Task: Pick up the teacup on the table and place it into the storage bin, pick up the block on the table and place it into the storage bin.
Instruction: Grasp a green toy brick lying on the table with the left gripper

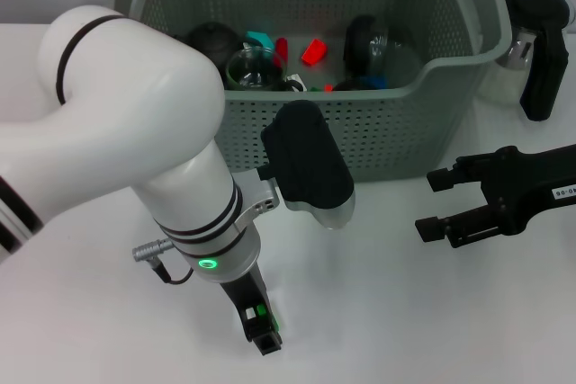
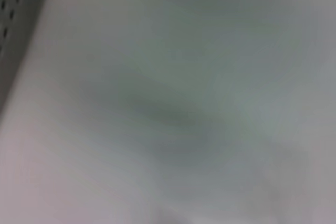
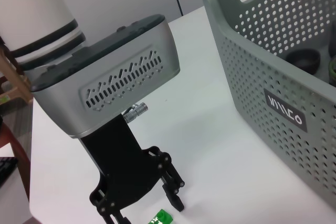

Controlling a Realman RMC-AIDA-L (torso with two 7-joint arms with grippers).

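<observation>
Left arm fills the foreground of the head view, bent down over the near edge of the table (image 1: 405, 330). Left gripper (image 3: 142, 205) lowered to the surface, jaws parted around or just beside a small green block (image 3: 160, 217); contact with it cannot be told. Right gripper (image 1: 436, 204) idle near the right edge, jaws apart, holding nothing. Storage bin (image 1: 387, 123) at the far edge: grey-green, perforated, orange handle tips, black label on the front. Inside, several dark, clear, red and teal items; which is the teacup cannot be told, and none seen on the table. Judged: teacup step probably done, block step in hand, 1 lift and 1 drop into the bin outstanding.
</observation>
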